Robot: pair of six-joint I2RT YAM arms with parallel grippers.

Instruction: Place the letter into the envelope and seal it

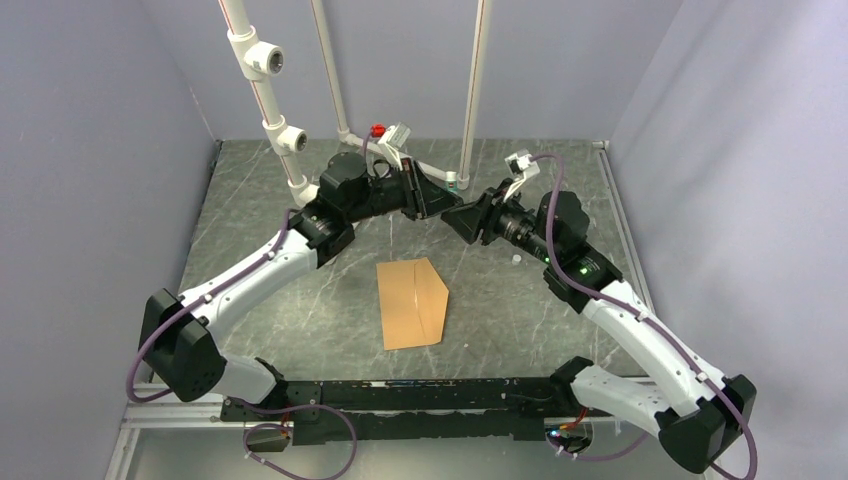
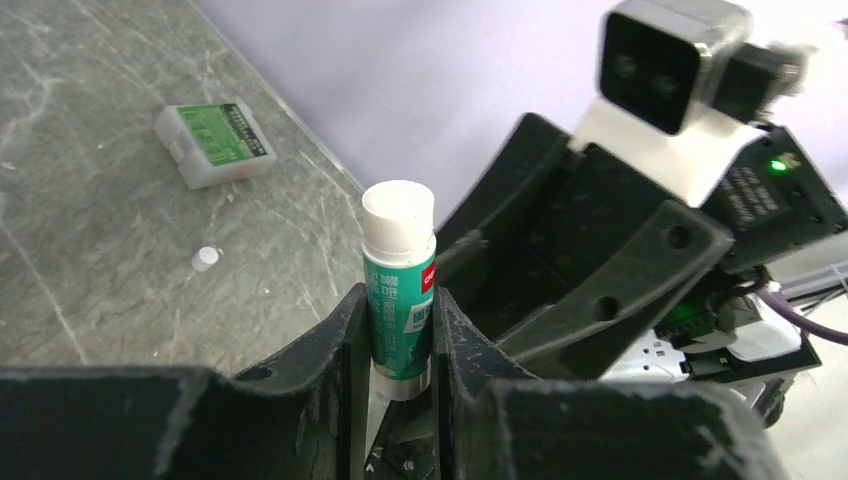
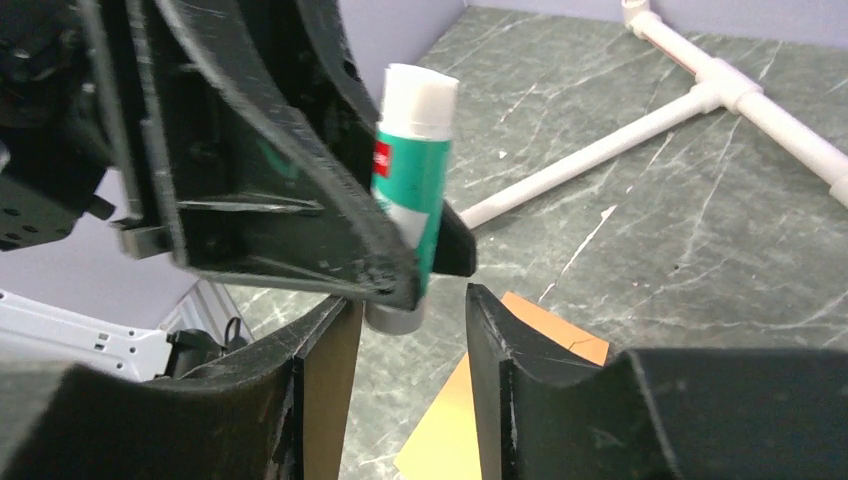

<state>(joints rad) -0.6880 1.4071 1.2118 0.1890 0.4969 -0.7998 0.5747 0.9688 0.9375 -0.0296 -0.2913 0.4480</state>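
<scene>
Envelope (image 1: pixel 410 305) lying flat, left tool (image 2: pixel 400 305) gripping glue stick (image 2: pixel 399 245)

The whole table (image 1: pixel 250 230) is viewed by the top camera from high above its near edge, and the camera is tilted down toward the far side. The left wrist camera is set close behind the left gripper (image 2: pixel 400 335) and is faced toward the right gripper (image 3: pixel 407 302). The right wrist camera is faced the opposite way. The glue stick (image 2: pixel 399 285) is seen very near in both wrist views. The envelope (image 1: pixel 412 302) is shared by the top and right wrist views.
</scene>
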